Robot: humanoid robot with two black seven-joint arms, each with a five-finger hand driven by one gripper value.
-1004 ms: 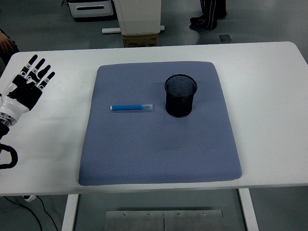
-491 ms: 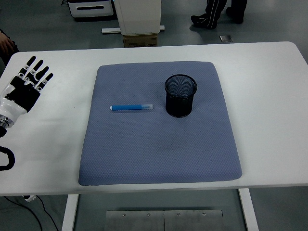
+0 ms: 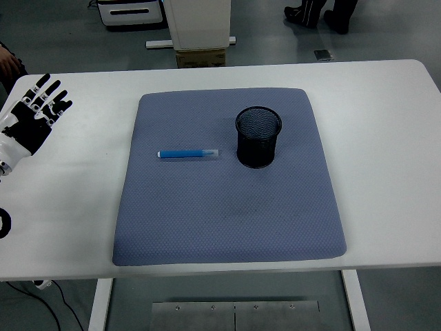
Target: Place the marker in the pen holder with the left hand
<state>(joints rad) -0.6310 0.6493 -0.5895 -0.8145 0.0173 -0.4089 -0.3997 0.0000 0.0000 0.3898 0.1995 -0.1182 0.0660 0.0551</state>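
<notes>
Since the earlier frames our left hand has turned slightly but stayed near the table's left edge, away from the padded blue-grey fabric mat, so it now sits well apart from everything it needs. Its fingers are spread wide and hold nothing, which we read as readiness for a reach, not a grasp under way. On the mat, the blue cylindrical marker lies flat on its side, pointing across toward the black wire-mesh pen holder, which stands upright just to the marker's right with its mouth open upward. We judge the soft mat is there to keep the marker from rolling. Our right hand is out of view. Beyond the white table, a person's feet show on the floor.
</notes>
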